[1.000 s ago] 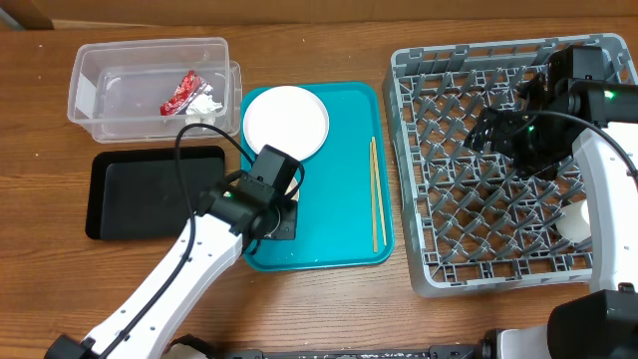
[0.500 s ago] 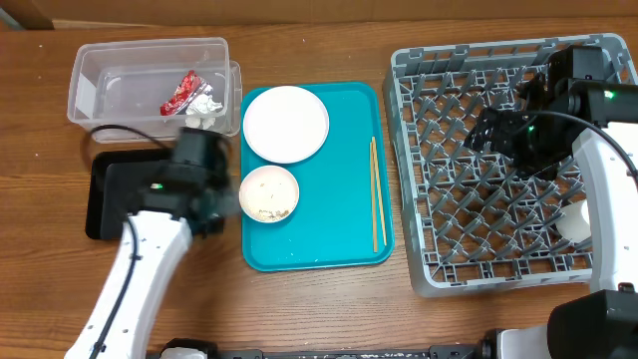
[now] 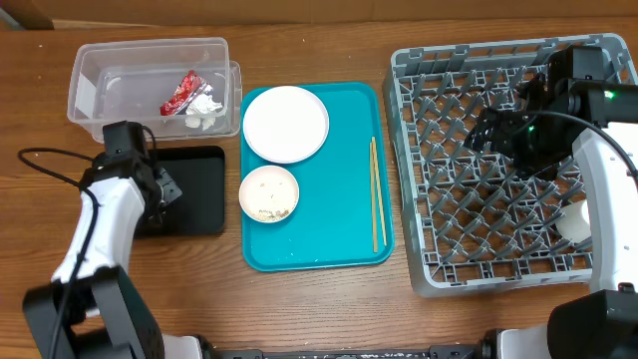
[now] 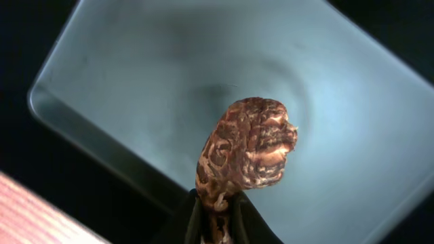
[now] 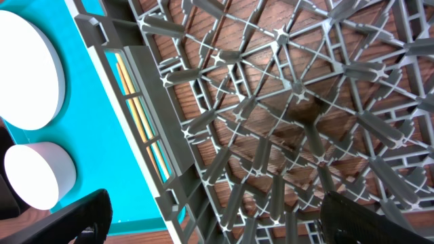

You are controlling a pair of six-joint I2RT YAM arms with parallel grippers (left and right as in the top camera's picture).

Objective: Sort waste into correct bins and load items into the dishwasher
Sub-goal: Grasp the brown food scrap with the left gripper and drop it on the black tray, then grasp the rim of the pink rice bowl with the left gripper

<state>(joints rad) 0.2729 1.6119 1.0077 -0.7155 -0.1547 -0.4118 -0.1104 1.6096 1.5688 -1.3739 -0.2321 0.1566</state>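
My left gripper (image 3: 164,189) is shut on the small brown food lump (image 4: 247,149) and holds it over the shallow black tray (image 3: 199,194); the tray floor (image 4: 352,95) fills the left wrist view. The clear tub (image 3: 90,85) holds the red wrapper (image 3: 180,92) and the white napkin (image 3: 205,106). On the teal tray (image 3: 339,229) are the white plate (image 3: 286,123), a small bowl (image 3: 269,192) with rice scraps, and two chopsticks (image 3: 376,194). My right gripper (image 3: 485,130) is open over the grey dish rack (image 3: 498,249), empty; the rack's lattice (image 5: 285,102) fills the right wrist view.
A white cup or bowl (image 3: 575,221) sits in the rack by its right wall, partly hidden by my right arm. In the right wrist view the plate (image 5: 24,71), the bowl (image 5: 39,177) and the chopsticks (image 5: 139,108) show beyond the rack's left wall.
My left arm has swung left from the bowl on the teal tray to over the black tray, carrying the brown lump. The bowl is now uncovered. The right arm has not moved.
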